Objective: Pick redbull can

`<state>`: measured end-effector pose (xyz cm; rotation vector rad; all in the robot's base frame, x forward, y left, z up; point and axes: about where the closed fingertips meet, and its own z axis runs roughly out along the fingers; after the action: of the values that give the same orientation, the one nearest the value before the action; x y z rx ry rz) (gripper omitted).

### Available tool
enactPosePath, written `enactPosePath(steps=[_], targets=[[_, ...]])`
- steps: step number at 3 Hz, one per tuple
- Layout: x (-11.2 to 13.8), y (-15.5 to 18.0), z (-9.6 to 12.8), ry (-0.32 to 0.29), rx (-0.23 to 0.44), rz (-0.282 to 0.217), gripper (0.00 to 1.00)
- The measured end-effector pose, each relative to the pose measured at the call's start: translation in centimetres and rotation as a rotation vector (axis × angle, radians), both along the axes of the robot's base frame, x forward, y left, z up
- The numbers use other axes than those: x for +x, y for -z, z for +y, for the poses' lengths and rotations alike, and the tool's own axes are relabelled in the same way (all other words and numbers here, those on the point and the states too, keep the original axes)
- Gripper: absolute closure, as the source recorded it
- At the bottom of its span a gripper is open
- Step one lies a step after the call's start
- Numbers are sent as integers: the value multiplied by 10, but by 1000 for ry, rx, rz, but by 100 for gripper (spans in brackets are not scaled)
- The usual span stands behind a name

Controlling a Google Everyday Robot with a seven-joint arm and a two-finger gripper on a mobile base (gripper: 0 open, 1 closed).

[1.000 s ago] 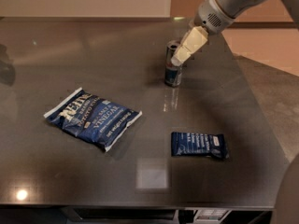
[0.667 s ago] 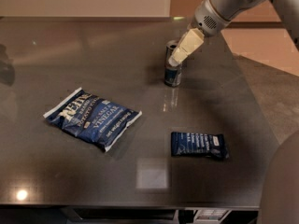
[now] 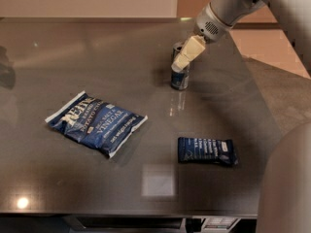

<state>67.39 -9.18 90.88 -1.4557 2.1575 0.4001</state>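
Lower than a second ago, pincer overlaps redbull can top; grip cannot be told.

We see a dark, glossy tabletop carrying three things. The redbull can stands upright toward the far right, a blue chip bag lies flat at left, and a dark blue snack bar lies front right. The gripper is at the can's top.
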Motion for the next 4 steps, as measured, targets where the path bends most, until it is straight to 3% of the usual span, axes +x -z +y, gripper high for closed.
enactPosePath(steps=[2,3,4], targets=[[-2,2,4,-21,2,10,64],[-14,-22,8,-66,27,-21,87],[-29,-52,10,-131,63,-48,100]])
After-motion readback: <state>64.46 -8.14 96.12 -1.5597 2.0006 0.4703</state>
